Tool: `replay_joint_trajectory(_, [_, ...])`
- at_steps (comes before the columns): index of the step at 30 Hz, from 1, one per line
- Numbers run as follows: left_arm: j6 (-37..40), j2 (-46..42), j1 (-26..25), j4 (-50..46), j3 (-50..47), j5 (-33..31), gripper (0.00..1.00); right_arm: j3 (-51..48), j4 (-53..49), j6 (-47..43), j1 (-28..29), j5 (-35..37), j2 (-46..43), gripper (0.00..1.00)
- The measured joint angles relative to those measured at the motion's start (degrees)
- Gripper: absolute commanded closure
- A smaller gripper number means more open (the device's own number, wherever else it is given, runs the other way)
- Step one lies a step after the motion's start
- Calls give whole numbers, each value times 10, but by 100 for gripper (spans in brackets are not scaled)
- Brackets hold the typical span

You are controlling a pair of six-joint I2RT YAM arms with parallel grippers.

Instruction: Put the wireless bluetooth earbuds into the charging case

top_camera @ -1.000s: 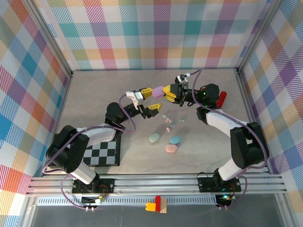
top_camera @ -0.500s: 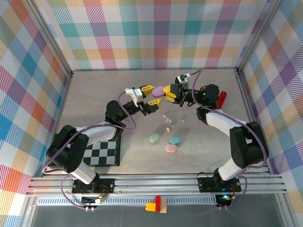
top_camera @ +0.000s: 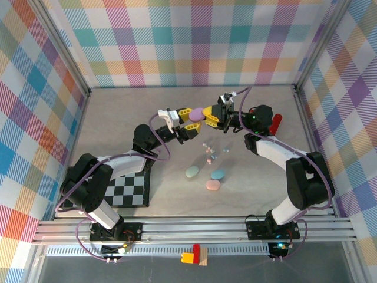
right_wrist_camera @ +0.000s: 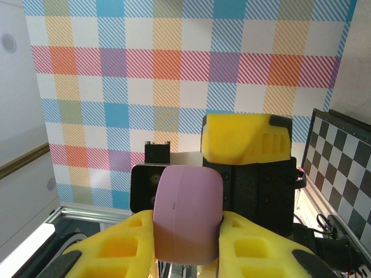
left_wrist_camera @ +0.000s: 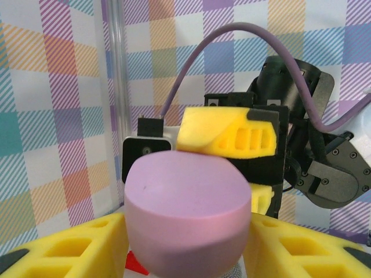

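Observation:
A purple oval charging case [top_camera: 196, 112] hangs above the table's far middle, between both arms. My right gripper [top_camera: 207, 116] is shut on it across its thin sides; in the right wrist view the case [right_wrist_camera: 188, 211] is pinched between the yellow fingers [right_wrist_camera: 116, 249]. My left gripper [top_camera: 189, 118] comes from the other side. In the left wrist view its fingers [left_wrist_camera: 75, 246] stand at both wide ends of the case [left_wrist_camera: 188, 211]. Several tiny pastel earbuds [top_camera: 209, 153] lie scattered on the table below.
Mint [top_camera: 192, 172], blue [top_camera: 218, 174] and pink [top_camera: 213, 185] cases lie on the table nearer to me. A red block [top_camera: 276, 122] sits at the right. A checkerboard mat [top_camera: 126, 191] lies at the near left. Plaid walls enclose the table.
My left gripper has stayed at the purple case and its jaws have narrowed around it. The right gripper has held still with the case.

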Motion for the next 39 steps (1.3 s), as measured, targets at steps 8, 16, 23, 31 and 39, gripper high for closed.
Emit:
replay_joint_trajectory(8, [-1,0,0,0,2,3,52,0,-11,-9,0,0,0,82])
replay_joint_trajectory(16, [-7,2,0,0,2,3,64,0,-11,-9,0,-2,0,80])
replay_joint_trajectory(23, [-9,2,0,-1,2,10,68,0,-26,-20,0,-2,-1,57])
replay_joint_trajectory(31, [-9,2,0,0,1,30,68,0,-188,-155,-17,16,-47,20])
replay_joint_trajectory(39, [-7,-11,1,-13,-25,58,69,87,-622,-584,-21,145,-169,16])
